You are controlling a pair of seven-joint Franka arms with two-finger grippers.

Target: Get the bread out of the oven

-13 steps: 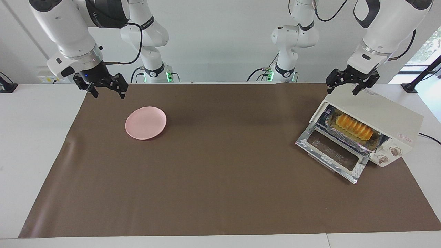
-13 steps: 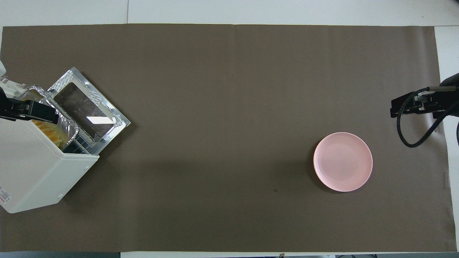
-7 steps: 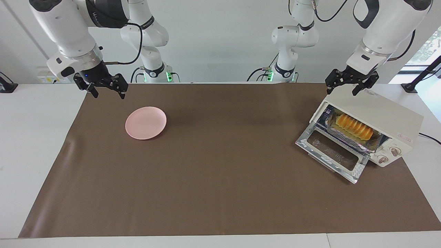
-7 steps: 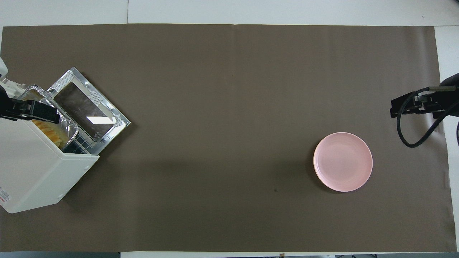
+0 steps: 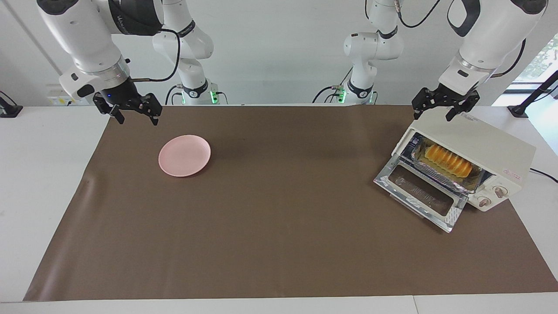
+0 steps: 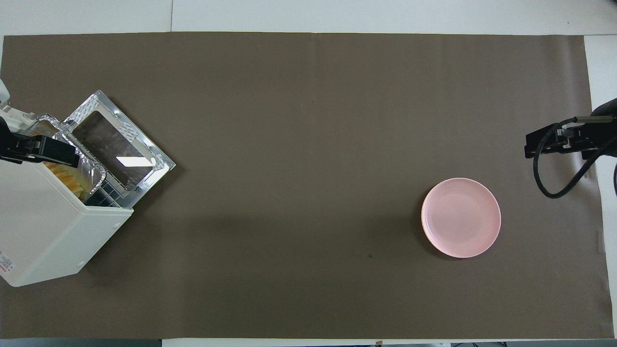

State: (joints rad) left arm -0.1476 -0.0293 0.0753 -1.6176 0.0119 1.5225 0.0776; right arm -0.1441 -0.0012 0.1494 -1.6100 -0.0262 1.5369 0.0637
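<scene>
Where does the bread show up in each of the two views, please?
Facing view: the bread lies in the foil tray inside the open oven, at the picture's right.
Overhead view: only a strip of it shows, at the left edge.
Shared landmark: the pink plate.

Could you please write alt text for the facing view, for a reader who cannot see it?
A cream-white oven stands with its glass door dropped open at the left arm's end of a brown mat, the bread inside on a foil tray. The open left gripper hangs over the oven's top; the right gripper, also open, waits over the mat's edge near a pink plate.
</scene>
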